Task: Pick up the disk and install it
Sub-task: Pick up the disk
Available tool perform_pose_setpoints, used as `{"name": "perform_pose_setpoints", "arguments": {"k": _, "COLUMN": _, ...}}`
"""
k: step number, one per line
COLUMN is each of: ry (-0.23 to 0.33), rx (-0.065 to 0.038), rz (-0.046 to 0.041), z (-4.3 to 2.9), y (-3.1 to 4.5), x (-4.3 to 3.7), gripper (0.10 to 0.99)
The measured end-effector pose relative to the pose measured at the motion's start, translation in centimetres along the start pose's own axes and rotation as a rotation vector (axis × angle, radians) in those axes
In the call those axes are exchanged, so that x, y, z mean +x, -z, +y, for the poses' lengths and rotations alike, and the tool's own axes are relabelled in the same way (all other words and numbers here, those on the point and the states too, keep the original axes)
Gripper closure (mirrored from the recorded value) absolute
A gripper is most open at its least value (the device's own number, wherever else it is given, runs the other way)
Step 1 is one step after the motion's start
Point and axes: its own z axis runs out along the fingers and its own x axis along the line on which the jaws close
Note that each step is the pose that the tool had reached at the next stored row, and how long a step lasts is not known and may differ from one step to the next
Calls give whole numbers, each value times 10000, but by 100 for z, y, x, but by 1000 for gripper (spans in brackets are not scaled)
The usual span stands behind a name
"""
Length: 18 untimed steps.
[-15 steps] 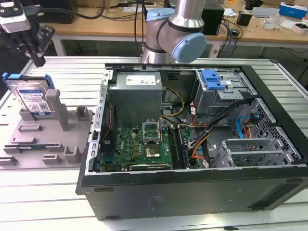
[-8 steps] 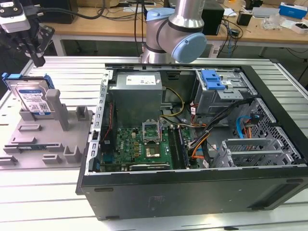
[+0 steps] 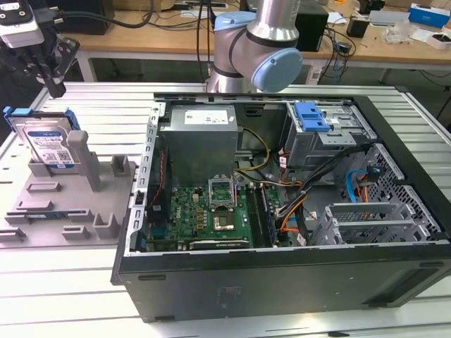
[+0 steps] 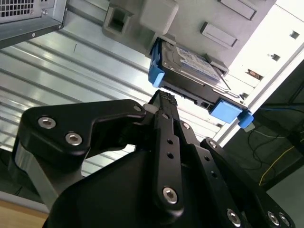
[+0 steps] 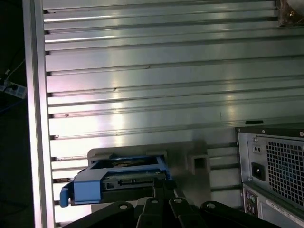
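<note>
**One disk (image 3: 46,144) on edge in its stand (image 3: 63,204), gripper (image 3: 55,88) hanging above**

Most of the exterior view is taken up by a ribbed aluminium table (image 3: 91,98) that carries everything else. On it, across the middle and the exterior view's right, lies an open black computer case (image 3: 282,278) with its side panel off and its inside facing up. The robot arm (image 3: 264,42) rises at twelve o'clock from the case, behind its far wall.

Inside the case, a grey power supply (image 3: 201,137) sits at about eleven o'clock. A green motherboard (image 3: 204,211) lies just beside it, at about seven o'clock. A grey metal cage (image 3: 320,144) with a blue latch (image 3: 312,116) on top sits at about one o'clock.

At nine o'clock from the case, just beside its wall, the grey stand lies flat on the table with several upright posts rising from it. The disk stands on edge at the stand's far end. Its white-and-blue label faces the exterior camera, and the blue carrier frame runs round its edges. In both wrist views the disk (image 4: 194,64) (image 5: 123,183) shows seated in the stand, blue frame at its ends.

The gripper hangs at twelve o'clock from the disk with a gap between them, holding nothing. In the second wrist view the gripper (image 4: 164,98) points at the disk's framed edge from close by. The gripper is pressed together.
</note>
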Motion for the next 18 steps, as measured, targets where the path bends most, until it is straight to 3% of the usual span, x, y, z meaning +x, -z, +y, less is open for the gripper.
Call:
{"name": "perform_pose_setpoints", "arguments": {"k": 4, "ry": 467, "rx": -7, "rz": 21, "z": 1, "y": 0, "x": 2, "gripper": 980}}
{"name": "perform_pose_setpoints", "arguments": {"k": 8, "ry": 2272, "rx": -33, "rz": 97, "z": 0, "y": -8, "x": 1, "gripper": 980}}
{"name": "perform_pose_setpoints", "arguments": {"k": 11, "ry": 3012, "rx": -50, "rz": 130, "z": 0, "y": -7, "x": 1, "gripper": 973}}
{"name": "perform_pose_setpoints", "arguments": {"k": 16, "ry": 4182, "rx": -77, "rz": 182, "z": 0, "y": -7, "x": 1, "gripper": 671}}
{"name": "perform_pose_setpoints", "arguments": {"k": 17, "ry": 4542, "rx": -80, "rz": 197, "z": 0, "y": -7, "x": 1, "gripper": 671}}
{"name": "perform_pose_setpoints", "arguments": {"k": 18, "ry": 4895, "rx": -82, "rz": 215, "z": 0, "y": -7, "x": 1, "gripper": 604}}
